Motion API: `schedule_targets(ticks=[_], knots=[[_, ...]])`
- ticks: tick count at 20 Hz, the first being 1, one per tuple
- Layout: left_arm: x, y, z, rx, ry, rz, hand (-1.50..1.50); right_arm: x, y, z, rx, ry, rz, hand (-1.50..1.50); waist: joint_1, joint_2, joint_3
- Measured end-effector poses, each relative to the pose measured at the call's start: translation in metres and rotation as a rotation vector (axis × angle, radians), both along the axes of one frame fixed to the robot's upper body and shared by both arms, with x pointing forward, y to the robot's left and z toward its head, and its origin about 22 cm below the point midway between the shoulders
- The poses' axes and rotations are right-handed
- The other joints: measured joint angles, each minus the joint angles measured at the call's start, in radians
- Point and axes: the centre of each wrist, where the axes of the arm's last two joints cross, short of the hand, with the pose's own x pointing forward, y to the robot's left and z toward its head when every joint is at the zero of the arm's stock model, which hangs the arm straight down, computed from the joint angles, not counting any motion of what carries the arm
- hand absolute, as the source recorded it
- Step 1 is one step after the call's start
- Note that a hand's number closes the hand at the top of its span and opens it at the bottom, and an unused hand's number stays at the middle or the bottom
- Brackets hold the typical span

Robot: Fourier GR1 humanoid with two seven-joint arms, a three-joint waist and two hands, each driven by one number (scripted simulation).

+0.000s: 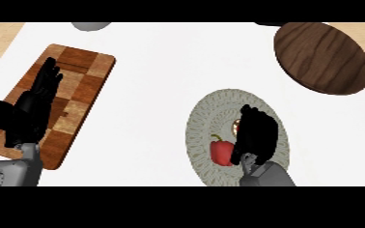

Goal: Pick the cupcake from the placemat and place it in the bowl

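A: Entry, head view. Right hand [257,133] first. Pose?

B: Right forearm [267,176] enters from the lower edge and points up the counter. The hand lies over the round grey placemat [206,111], back of the hand towards the camera, fingers bent downwards over the right half of the mat.

A: Grasping anything?

B: A small pale and orange patch, the cupcake [236,124], shows at the left edge of the hand, on the placemat. The fingers curl down around it, so I log the hand as closed on the cupcake. Most of the cupcake is hidden beneath the hand; contact itself is not visible.

A: Left hand [32,106]?

B: At the left edge, over the wooden cutting board [85,82]. Fingers straight and pointing up the counter, holding nothing. Released and resting. Its grey forearm [18,171] shows at the lower left corner.

A: Counts, please.

B: Hands: two. Forearms: two. Placemat: one. Cupcake: one, on the placemat, partly covered. Red bell pepper [221,152]: one, green stem, lying on the placemat just left of the right hand. Cutting board: one, checkered brown, tilted. Dark wooden bowl [317,58]: one, at the upper right, well apart from the placemat. Grey object [91,26] at the top edge: one, cut off, cannot identify.

A: Surface?

B: White counter [157,77], tan strips at the far corners.
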Motion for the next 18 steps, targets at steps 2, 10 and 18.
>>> schedule_targets(ticks=[2, 10, 18], knots=[[0.004, 0.008, -0.002, -0.002, 0.003, -0.002, 0.0, 0.004, 0.001, -0.004, 0.002, 0.006, 0.016, 1.5, -0.001, -0.001, -0.001], [0.004, 0.009, 0.002, 0.0, -0.001, -0.003, 0.0, 0.019, -0.005, -0.011, -0.001, -0.035, 0.02, 1.5, -0.003, -0.005, -0.004], [0.012, -0.01, 0.006, -0.009, -0.028, -0.062, 0.0, 0.113, -0.047, 0.024, 0.191, -0.002, -0.196, 1.5, 0.058, 0.032, 0.005]])
